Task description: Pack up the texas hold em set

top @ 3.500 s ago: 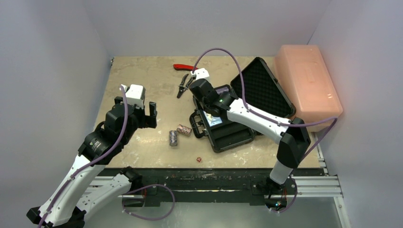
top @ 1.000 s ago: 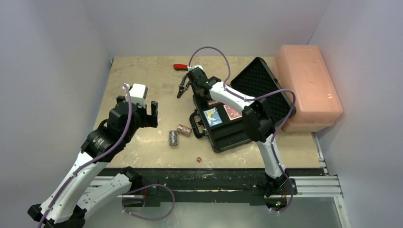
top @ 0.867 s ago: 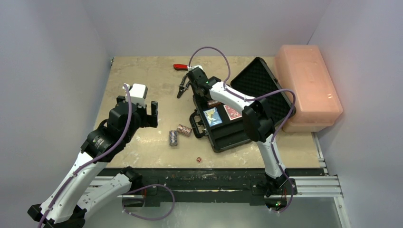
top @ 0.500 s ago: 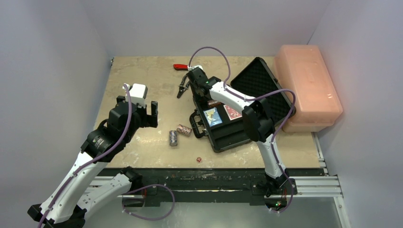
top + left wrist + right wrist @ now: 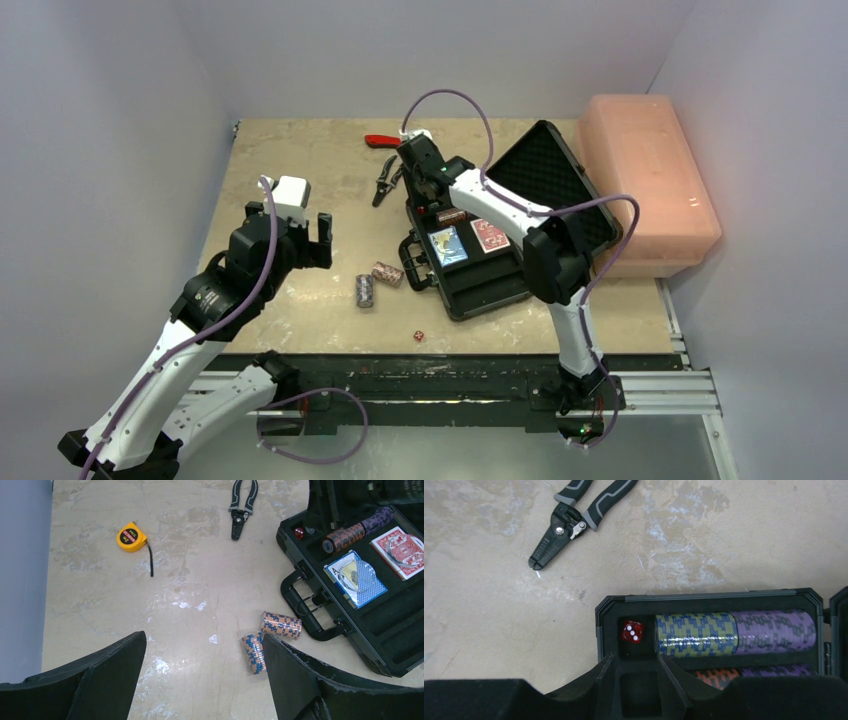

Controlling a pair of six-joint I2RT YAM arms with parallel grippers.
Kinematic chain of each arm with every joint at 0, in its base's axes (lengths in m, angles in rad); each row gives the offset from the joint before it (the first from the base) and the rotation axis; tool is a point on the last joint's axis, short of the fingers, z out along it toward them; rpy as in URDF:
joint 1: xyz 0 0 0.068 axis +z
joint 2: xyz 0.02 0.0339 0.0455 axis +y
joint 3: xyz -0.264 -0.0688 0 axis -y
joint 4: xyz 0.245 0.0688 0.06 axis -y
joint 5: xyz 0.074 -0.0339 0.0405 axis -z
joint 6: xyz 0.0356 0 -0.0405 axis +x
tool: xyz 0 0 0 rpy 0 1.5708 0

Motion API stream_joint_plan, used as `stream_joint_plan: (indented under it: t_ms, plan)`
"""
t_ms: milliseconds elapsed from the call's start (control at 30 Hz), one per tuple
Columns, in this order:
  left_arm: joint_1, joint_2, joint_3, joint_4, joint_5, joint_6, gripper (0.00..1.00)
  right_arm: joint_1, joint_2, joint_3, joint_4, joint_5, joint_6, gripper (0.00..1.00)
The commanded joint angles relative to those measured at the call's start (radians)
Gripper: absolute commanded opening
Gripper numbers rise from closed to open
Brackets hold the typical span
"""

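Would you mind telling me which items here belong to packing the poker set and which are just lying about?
Belongs: black briefcase, blue deck, red deck, cased chips, cased die, two loose chip stacks, loose die.
Lying about: pliers, red-handled tool, tape measure, pink box.

Right wrist view: black plastic briefcase [image 5: 704,599] was cut off at the right and bottom edges. The orange-and-purple chip row [image 5: 724,672] at lower right was mostly hidden behind the right gripper [image 5: 636,680]. Left wrist view: red card deck [image 5: 400,547] was clipped by the right edge. Top view: red-handled tool [image 5: 380,141] sat partly behind the arm, and the tiny red die [image 5: 417,334] had pips too small to read.
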Motion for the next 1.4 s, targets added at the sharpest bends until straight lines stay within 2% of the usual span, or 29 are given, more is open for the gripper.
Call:
stream_joint_plan:
  t_ms: [0,400,567,767,1033,1200,1367]
  plan:
    - [0.005,-0.006,0.003,0.018,-0.015,0.018,0.86,-0.004,-0.141,-0.038,0.004,-0.030,0.017,0.40]
    - [0.005,-0.009,0.003,0.017,-0.020,0.017,0.86,0.012,-0.379,-0.285,0.042,-0.115,0.024,0.43]
    - [0.005,-0.009,0.003,0.017,-0.020,0.018,0.86,0.015,-0.508,-0.396,0.071,-0.192,-0.025,0.48]
    - [0.007,-0.012,0.003,0.017,-0.020,0.017,0.86,0.030,-0.623,-0.453,0.066,-0.272,-0.108,0.54]
    - [0.006,-0.012,0.003,0.019,-0.014,0.016,0.86,0.122,-0.774,-0.619,0.109,-0.274,-0.154,0.60]
    - [0.007,-0.012,0.003,0.018,-0.011,0.015,0.86,0.213,-0.798,-0.712,0.146,-0.272,-0.152,0.65]
    - [0.005,-0.010,0.003,0.018,-0.011,0.015,0.86,0.250,-0.804,-0.773,0.174,-0.306,-0.131,0.71]
